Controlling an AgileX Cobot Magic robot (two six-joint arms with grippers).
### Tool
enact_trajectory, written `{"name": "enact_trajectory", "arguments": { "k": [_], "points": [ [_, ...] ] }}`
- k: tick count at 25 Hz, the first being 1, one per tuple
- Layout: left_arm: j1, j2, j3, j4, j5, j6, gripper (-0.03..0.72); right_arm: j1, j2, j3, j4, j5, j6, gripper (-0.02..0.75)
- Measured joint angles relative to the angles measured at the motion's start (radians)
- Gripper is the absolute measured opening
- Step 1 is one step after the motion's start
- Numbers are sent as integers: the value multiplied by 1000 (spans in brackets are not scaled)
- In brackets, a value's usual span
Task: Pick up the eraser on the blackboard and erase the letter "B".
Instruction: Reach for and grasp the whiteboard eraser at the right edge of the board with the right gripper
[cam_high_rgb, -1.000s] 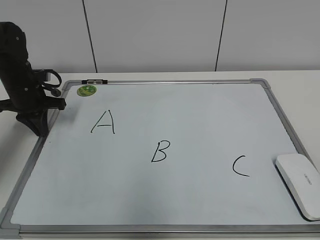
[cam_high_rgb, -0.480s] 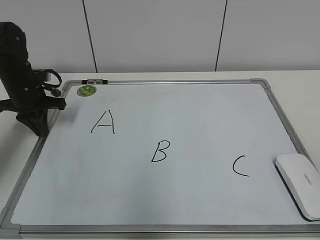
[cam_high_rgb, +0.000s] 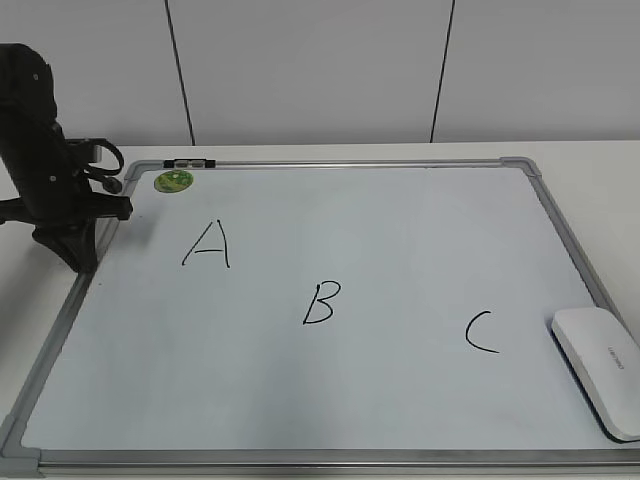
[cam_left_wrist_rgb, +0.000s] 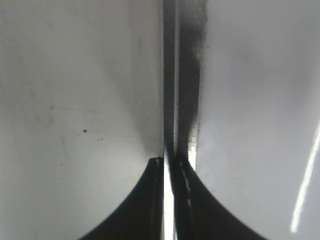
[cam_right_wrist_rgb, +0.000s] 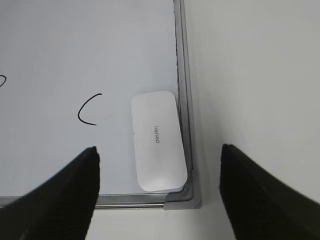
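Hovering high with its pincer (cam_right_wrist_rgb: 157, 192) spread wide, your right arm frames the eraser (cam_right_wrist_rgb: 157, 141) lying in the whiteboard's (cam_high_rgb: 400, 240) corner beside the frame, lined up to descend.

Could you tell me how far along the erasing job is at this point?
Nothing is done yet: the letter "B" is intact on the whiteboard. In hand: the right gripper is open above the eraser, which lies untouched by the board's right frame. The left gripper is shut at the left frame. Left: grasp, carry, wipe.
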Motion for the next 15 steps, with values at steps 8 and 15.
{"name": "enact_trajectory", "arguments": {
  "k": [8,15],
  "points": [
    [0,0,0,0,0,0,20,0,379,-135,150,117,-110,554],
    [0,0,-2,0,2,0,20,0,616,-227,113,158,-128,554]
  ]
}}
